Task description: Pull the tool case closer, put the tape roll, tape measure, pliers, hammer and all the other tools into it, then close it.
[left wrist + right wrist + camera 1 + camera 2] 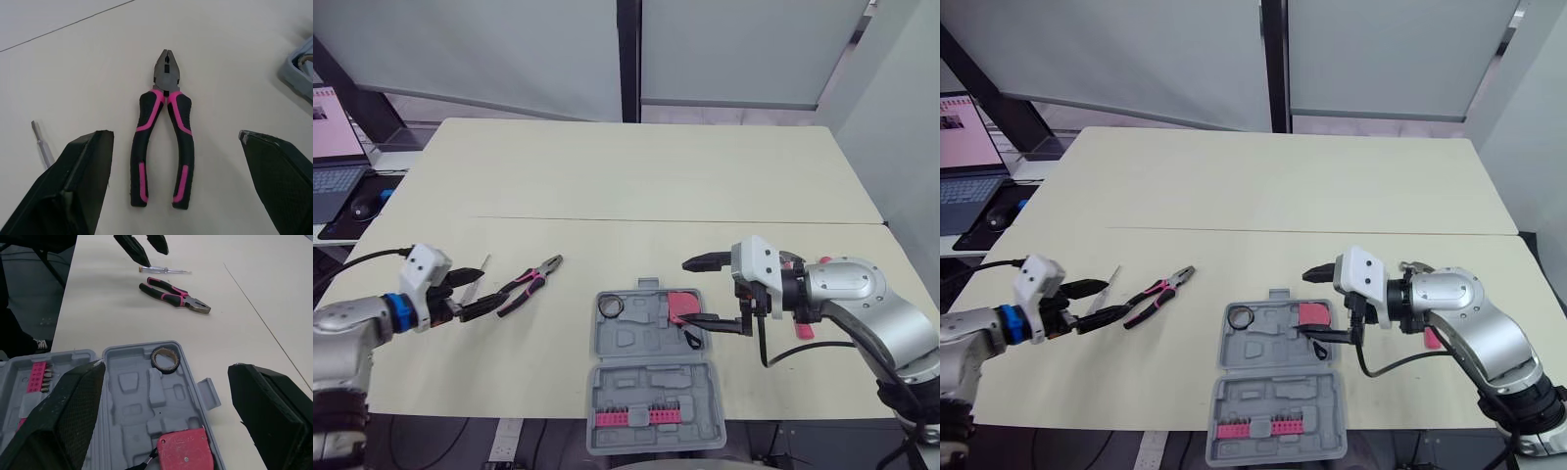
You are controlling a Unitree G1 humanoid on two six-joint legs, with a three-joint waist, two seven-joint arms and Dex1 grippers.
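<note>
Left wrist view looks straight down the pliers: grey steel nose, closed, and two black handles with pink stripes, slightly spread at their ends. On the table they lie on a slant, nose pointing far and right, handles pointing near and left toward the left gripper. That gripper is released, its two black fingers spread wide just off the handle ends and touching nothing. A thin screwdriver lies just beside its far finger, left of the pliers.

The tool case sits open near the front edge, right of the pliers, grey, with its lid folded toward the robot and a pink row of bits in the lid. The tape roll rests in the far left corner of the tray, the pink tape measure in the far right. The right gripper hangs spread apart over the tape measure, holding nothing.
</note>
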